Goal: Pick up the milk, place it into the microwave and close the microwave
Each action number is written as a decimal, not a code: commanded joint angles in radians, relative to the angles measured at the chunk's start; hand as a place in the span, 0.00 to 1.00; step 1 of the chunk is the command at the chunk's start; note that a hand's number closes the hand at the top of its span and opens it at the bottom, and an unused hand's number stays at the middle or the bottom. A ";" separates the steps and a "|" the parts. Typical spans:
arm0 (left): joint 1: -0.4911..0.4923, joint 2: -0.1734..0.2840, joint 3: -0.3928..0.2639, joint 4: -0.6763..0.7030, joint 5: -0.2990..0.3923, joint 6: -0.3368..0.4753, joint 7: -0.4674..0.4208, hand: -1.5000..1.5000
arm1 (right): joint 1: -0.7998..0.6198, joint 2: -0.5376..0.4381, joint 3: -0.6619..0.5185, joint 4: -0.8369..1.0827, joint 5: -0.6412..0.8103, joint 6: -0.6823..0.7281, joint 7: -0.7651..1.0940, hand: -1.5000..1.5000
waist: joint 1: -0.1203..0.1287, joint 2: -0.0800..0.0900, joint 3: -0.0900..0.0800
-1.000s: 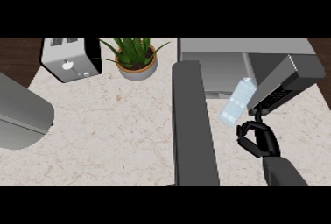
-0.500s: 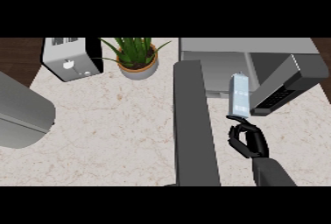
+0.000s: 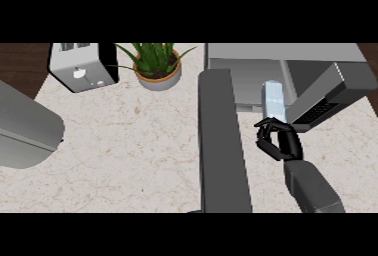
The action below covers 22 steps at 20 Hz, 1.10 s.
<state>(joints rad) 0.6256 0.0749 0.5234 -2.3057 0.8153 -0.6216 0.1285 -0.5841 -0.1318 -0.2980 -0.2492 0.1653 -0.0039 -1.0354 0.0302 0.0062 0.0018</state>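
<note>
The milk [image 3: 274,100] is a slim pale blue carton standing upright at the mouth of the grey microwave [image 3: 251,62] at the back right. My right hand [image 3: 278,141] sits just under the carton, fingers curled at its base, forearm coming in from the lower right. The microwave's door [image 3: 221,150] stands open, a long dark grey slab running toward me just left of the hand. A dark grey block with a black grille [image 3: 328,97] lies right of the carton. My left hand does not show.
A silver toaster [image 3: 81,67] and a potted green plant [image 3: 157,65] stand at the back left. A large rounded grey object [image 3: 26,130] fills the left edge. Pale speckled counter [image 3: 133,150] lies between it and the door.
The carton has gone from tilted to upright and moved farther back toward the microwave. My right hand has followed it forward and slightly left.
</note>
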 commanded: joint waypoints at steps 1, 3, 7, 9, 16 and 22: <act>-0.012 -0.020 -0.013 -0.100 -0.008 0.042 0.035 0.00 | -0.080 -0.017 -0.018 -0.005 -0.014 -0.026 0.013 1.00 | -0.003 0.000 0.000; 0.016 -0.039 0.002 -0.021 -0.006 -0.060 -0.010 0.00 | -0.123 -0.041 -0.024 0.030 -0.010 -0.034 0.037 1.00 | 0.012 0.003 0.000; -0.077 0.000 0.012 0.013 -0.011 -0.005 -0.003 0.00 | -0.237 -0.060 -0.019 0.064 0.008 -0.070 0.137 1.00 | 0.025 0.013 0.001; -0.076 0.006 -0.004 -0.013 -0.013 0.024 0.038 0.00 | -0.246 -0.097 -0.032 0.077 -0.001 -0.041 0.129 1.00 | 0.023 0.014 0.002; -0.113 0.028 0.001 0.018 -0.005 0.001 0.032 0.00 | -0.347 -0.125 -0.018 0.119 0.031 -0.093 0.227 1.00 | 0.056 0.028 0.003; -0.131 0.053 -0.001 -0.001 0.035 0.008 0.043 0.00 | -0.369 -0.192 0.005 0.127 0.076 -0.237 0.256 1.00 | 0.082 0.039 0.003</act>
<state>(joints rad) 0.5006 0.1184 0.5268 -2.2943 0.8247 -0.6131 0.1657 -0.9338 -0.2901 -0.3037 -0.1406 0.2173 -0.1582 -0.8188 0.0969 0.0339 0.0010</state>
